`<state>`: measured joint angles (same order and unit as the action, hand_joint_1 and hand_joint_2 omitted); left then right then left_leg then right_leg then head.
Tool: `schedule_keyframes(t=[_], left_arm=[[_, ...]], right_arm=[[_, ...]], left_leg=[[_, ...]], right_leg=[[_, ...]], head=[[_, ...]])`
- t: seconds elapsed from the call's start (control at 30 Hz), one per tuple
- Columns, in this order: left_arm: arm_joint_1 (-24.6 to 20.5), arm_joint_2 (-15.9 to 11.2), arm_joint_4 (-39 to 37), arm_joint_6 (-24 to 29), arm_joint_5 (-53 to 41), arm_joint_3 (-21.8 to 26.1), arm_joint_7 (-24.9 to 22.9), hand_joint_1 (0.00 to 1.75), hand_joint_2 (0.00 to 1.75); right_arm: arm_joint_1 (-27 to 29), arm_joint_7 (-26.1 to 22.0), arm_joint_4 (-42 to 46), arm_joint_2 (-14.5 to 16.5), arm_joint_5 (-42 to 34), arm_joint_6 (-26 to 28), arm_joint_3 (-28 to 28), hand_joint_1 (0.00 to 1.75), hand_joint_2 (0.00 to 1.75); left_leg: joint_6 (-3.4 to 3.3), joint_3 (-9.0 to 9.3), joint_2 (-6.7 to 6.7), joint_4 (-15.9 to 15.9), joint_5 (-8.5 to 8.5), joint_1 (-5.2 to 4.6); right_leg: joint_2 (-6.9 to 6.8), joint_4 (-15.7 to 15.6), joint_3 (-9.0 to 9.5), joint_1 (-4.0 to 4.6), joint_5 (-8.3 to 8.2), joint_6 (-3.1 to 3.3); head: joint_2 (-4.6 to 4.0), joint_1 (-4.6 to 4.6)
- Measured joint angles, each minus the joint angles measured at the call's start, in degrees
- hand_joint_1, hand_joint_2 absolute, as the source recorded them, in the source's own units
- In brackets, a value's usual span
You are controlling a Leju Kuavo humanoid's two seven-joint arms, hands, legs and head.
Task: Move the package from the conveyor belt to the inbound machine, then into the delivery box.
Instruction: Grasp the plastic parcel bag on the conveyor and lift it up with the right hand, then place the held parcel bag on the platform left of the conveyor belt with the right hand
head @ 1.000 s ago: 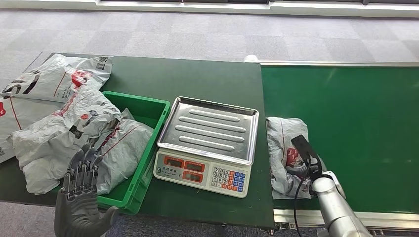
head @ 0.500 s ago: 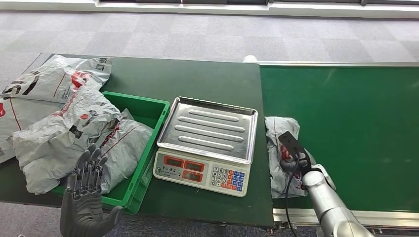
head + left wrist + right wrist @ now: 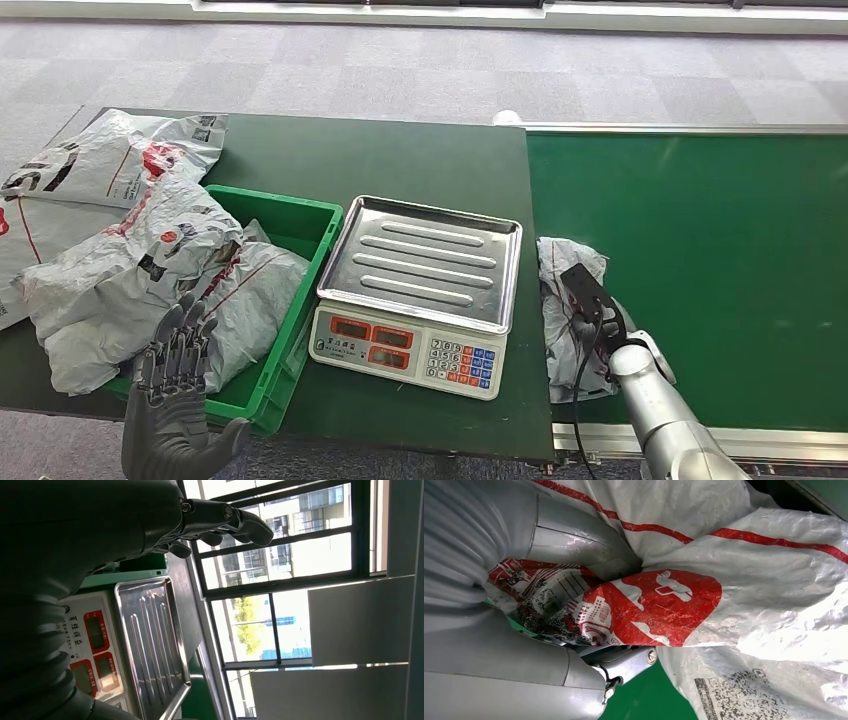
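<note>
Right hand (image 3: pixel 592 308) gripping package (image 3: pixel 560 330), scale (image 3: pixel 420 290) beside

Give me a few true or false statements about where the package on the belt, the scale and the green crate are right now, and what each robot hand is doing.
1. The right robot hand grips the package on the conveyor belt. True.
2. The scale has a package on its tray. False: the steel tray is bare.
3. The left robot hand holds a package. False: it holds nothing, fingers spread, near the green crate.
4. The green crate already contains packages. True.
5. The scale stands between the crate and the belt. True.
</note>
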<state>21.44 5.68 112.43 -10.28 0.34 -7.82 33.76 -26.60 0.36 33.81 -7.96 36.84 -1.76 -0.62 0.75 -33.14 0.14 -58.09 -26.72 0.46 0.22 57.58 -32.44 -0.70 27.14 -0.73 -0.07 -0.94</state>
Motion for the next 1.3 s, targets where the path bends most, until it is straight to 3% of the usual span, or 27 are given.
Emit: schedule_keyframes(t=[0.1,0.17,0.27,0.37,0.53,0.7,0.8,0.9,1.03,1.1,1.3], left_arm=[[0.0,0.0,0.0,0.0,-0.1,0.0,0.0,0.00,1.75],[0.1,0.2,0.1,-0.3,-0.3,0.0,0.0,0.00,1.75],[0.4,0.8,0.2,-0.5,-0.9,0.0,0.0,0.00,1.75],[0.4,1.5,0.1,-0.3,-1.5,0.0,0.2,0.00,1.75],[0.4,1.8,0.0,0.0,-1.6,0.0,0.6,0.00,1.75],[0.4,1.8,-0.1,1.0,-1.6,-0.1,0.9,0.00,1.75],[0.3,1.8,-0.2,1.5,-1.6,-0.7,1.3,0.00,1.75],[-0.1,1.8,-0.6,1.5,-1.6,-1.2,1.7,0.00,1.75],[-1.4,1.5,-1.8,0.4,-2.1,-2.4,2.4,0.00,1.75],[-2.1,1.4,-2.7,0.0,-2.6,-3.1,2.8,0.00,1.75],[-2.5,1.2,-4.2,-0.2,-2.9,-3.8,3.2,0.00,1.75]], right_arm=[[0.6,-1.0,1.2,0.1,-2.1,2.7,1.4,1.75,1.75],[1.7,-4.2,3.7,0.6,-6.6,8.4,3.9,1.75,1.75],[4.0,-13.6,11.3,1.6,-16.7,19.4,9.0,1.75,1.75],[8.1,-21.8,25.1,2.7,-25.2,28.3,13.3,1.75,1.75],[12.8,-23.8,40.6,3.9,-27.7,31.7,16.6,1.75,1.75],[16.2,-33.1,52.0,5.5,-29.8,37.6,17.3,1.75,1.75],[18.2,-35.2,61.9,6.7,-27.9,40.5,15.1,1.75,1.75],[18.6,-31.6,68.0,6.9,-26.3,37.1,10.5,1.75,1.75],[15.7,-17.6,67.2,5.7,-25.0,17.5,0.9,1.75,1.75],[13.8,-14.5,63.9,5.5,-24.2,11.4,-3.3,1.75,1.75],[11.8,-14.4,59.0,5.5,-23.7,10.4,-7.7,1.75,1.75]], left_leg=[[0.00,-0.05,-0.05,0.0,0.00,0.00],[-0.02,-0.12,-0.15,0.0,0.02,0.00],[-0.07,-0.20,-0.39,0.0,0.06,-0.01],[-0.07,-0.27,-0.60,0.0,0.05,-0.01],[-0.07,-0.27,-0.46,0.0,-0.02,-0.02],[-0.10,-0.28,-0.49,0.0,0.02,-0.02],[-0.06,-0.27,-0.44,0.0,0.02,-0.02],[-0.05,-0.26,-0.33,0.0,0.01,-0.01],[-0.04,-0.44,-0.12,0.1,0.02,-0.01],[-0.11,-0.26,-0.17,0.0,0.18,-0.01],[-0.12,-0.43,-0.67,0.0,0.41,-0.01]], right_leg=[[-0.02,0.0,-0.01,-0.01,0.00,0.00],[-0.12,0.0,-0.04,-0.05,0.00,-0.01],[-0.35,0.0,-0.06,-0.10,0.03,-0.05],[-0.56,0.0,-0.04,-0.11,0.08,-0.10],[-0.41,0.0,-0.11,-0.11,0.09,-0.11],[-0.49,0.0,-0.08,-0.11,0.09,-0.11],[-0.42,0.0,-0.07,-0.09,0.09,-0.10],[-0.29,0.0,-0.07,-0.09,0.10,-0.08],[-0.13,0.0,-0.08,-0.10,0.07,-0.04],[-0.21,0.0,-0.11,-0.10,-0.03,-0.07],[-0.67,0.0,-0.16,-0.11,-0.10,-0.12]], head=[[0.00,-0.01],[0.00,-0.02],[0.00,-0.02],[0.00,0.00],[0.00,-0.01],[0.00,-0.01],[0.00,0.00],[0.00,0.00],[0.00,-0.01],[0.00,-0.02],[0.00,0.00]])
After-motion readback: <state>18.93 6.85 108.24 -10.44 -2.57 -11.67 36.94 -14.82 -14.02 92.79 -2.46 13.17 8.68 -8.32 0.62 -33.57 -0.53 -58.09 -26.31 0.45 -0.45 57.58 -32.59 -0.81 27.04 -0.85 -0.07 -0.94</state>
